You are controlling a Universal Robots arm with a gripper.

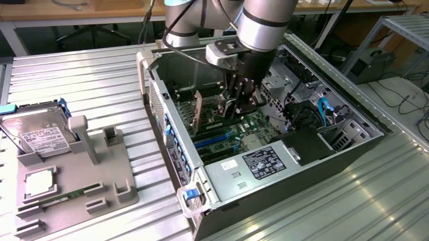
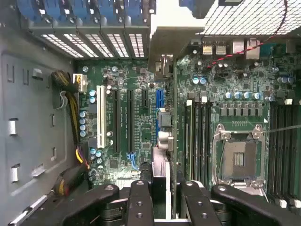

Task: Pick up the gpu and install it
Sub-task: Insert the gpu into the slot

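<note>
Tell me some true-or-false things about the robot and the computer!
1. The claw is down inside the open computer case. True.
2. The claw is empty. False: it is shut on the gpu, which is seen edge-on between its fingers.
3. The hard drive is inside the case. False: it sits on the grey holder, on the exterior view's left.
4. The processor socket has no chip in it. True.
</note>
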